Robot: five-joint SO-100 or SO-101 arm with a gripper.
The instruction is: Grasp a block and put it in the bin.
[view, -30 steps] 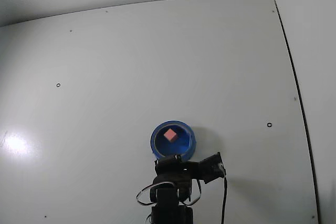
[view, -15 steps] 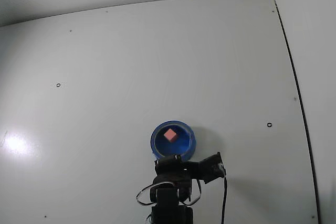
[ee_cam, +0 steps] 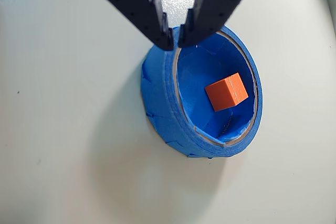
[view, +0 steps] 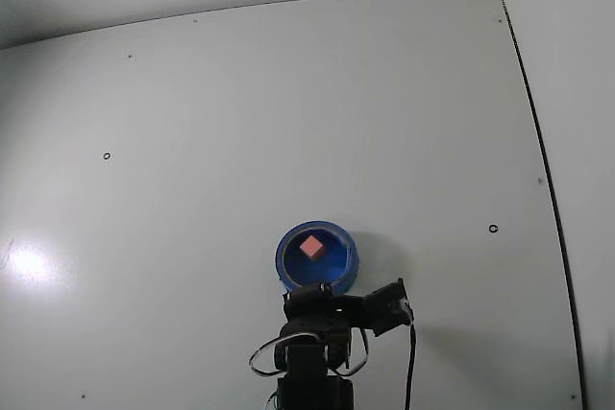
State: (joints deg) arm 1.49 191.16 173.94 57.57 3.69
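Note:
The small orange-red block [ee_cam: 227,92] lies inside the round blue bin [ee_cam: 157,98], resting on its bright blue floor toward the right. My gripper [ee_cam: 176,34] comes in from the top of the wrist view, with its black fingertips [ee_cam: 164,31] over the bin's rim. The jaws are shut, almost touching, with nothing between them. From the fixed view, the block [view: 311,247] shows as a pink cube in the bin [view: 282,263]. The gripper [view: 312,289] hangs just at the bin's near edge, with the arm below it.
The bin stands on a plain white table [view: 240,122] with a few small dark screw holes [view: 493,229]. A wall seam runs down the right side [view: 548,180]. A black cable [view: 411,362] hangs beside the arm.

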